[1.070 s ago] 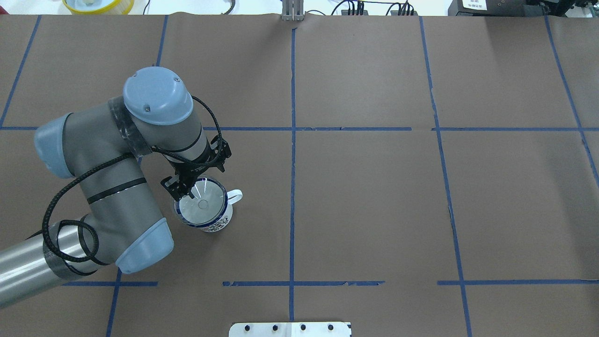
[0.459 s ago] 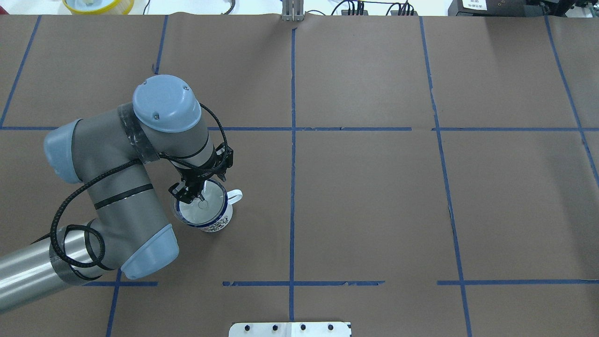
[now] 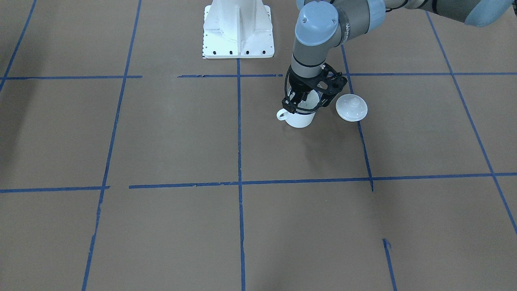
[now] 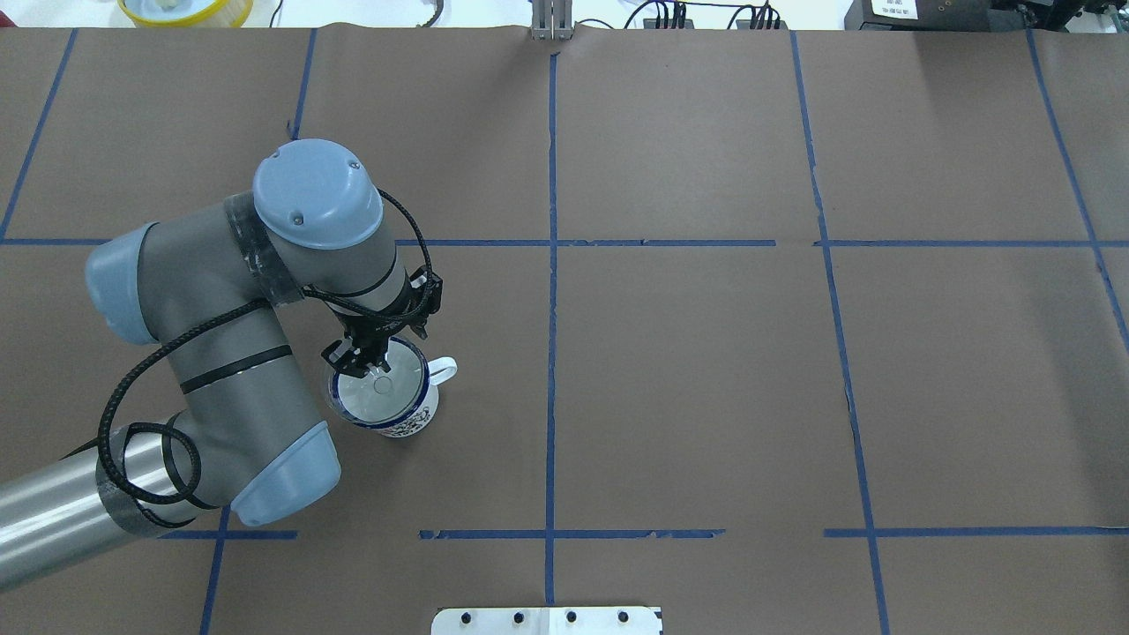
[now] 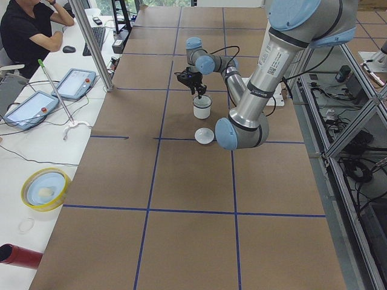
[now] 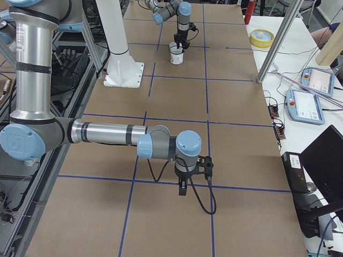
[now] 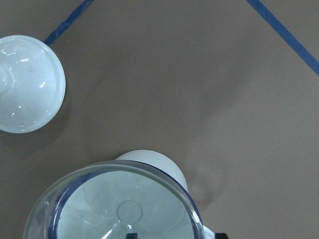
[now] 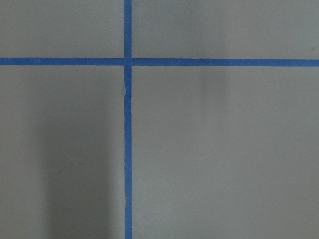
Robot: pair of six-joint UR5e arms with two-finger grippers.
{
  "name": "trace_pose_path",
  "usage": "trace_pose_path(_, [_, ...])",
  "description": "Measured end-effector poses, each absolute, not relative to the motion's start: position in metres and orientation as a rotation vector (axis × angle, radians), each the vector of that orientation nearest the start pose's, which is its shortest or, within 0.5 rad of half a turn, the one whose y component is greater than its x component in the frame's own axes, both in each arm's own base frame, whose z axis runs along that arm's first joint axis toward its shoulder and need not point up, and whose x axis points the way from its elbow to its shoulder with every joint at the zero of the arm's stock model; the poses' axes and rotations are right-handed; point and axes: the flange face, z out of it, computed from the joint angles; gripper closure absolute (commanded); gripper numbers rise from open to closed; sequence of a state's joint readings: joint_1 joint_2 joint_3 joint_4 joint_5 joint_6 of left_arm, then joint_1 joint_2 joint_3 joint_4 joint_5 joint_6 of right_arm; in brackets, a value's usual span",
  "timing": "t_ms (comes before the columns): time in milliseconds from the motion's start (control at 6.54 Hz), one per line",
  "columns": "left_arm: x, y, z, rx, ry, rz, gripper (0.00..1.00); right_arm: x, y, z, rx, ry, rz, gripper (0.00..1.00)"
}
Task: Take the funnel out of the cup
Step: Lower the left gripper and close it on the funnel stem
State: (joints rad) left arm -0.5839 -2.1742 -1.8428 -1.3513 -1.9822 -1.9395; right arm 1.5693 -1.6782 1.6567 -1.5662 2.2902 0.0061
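The cup (image 4: 413, 423) is a white mug with a dark blue rim, its handle pointing right, on the left half of the table. The clear funnel (image 4: 384, 395) sits in its mouth and fills the lower left wrist view (image 7: 119, 209), with the cup's wall (image 7: 154, 164) behind it. My left gripper (image 4: 357, 362) is lowered onto the cup's back-right rim. It is open, one finger inside the funnel and one outside the rim. My right gripper (image 6: 182, 188) hangs over bare table far from the cup. It is open.
A round white knobbed lid (image 3: 351, 107) lies on the table just beside the cup, under my left arm in the overhead view; it also shows in the left wrist view (image 7: 22, 84). The white robot base (image 3: 238, 32) stands at the near edge. A yellow dish (image 4: 185, 9) is beyond the far edge.
My left arm has barely moved, keeping the gripper at the cup's rim. The funnel and cup have not moved.
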Motion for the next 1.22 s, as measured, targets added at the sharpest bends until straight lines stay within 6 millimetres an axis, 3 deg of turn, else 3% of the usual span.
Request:
trace_pose_path(306, [0.474, -0.425, 0.224, -0.332, 0.7, -0.771, 0.47, 0.067, -0.445, 0.67, -0.019, -0.719, 0.011, 0.0])
trace_pose_path(459, [0.476, -0.425, 0.226, -0.333, 0.695, -0.768, 0.62, 0.067, -0.445, 0.67, -0.019, -0.719, 0.011, 0.0])
trace_pose_path(611, [0.479, -0.424, 0.228, -0.335, 0.689, -0.765, 0.88, 0.067, -0.445, 0.67, -0.019, -0.719, 0.011, 0.0])
trace_pose_path(764, [0.481, -0.423, 0.229, -0.336, 0.687, -0.763, 1.0, 0.067, -0.445, 0.67, -0.019, -0.719, 0.011, 0.0])
trace_pose_path(1223, [0.479, -0.424, 0.216, -0.324, 0.706, -0.76, 1.0, 0.067, -0.445, 0.67, -0.019, -0.719, 0.01, 0.0])
